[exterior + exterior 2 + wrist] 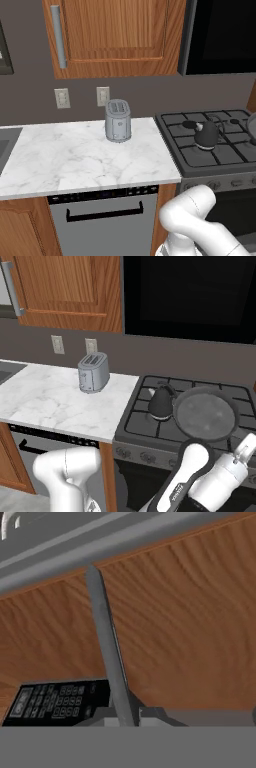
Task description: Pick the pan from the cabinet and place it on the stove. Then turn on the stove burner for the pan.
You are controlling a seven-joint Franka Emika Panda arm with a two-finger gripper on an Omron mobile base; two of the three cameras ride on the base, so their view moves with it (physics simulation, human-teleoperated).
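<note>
The pan (206,414) is held above the stove (150,431) grates, right of the kettle (161,402), with its long handle (107,652) running back toward the arm. In the hand view, the gripper (128,714) appears closed on that handle. The knobs (147,457) lie just below the pan's front edge.
</note>
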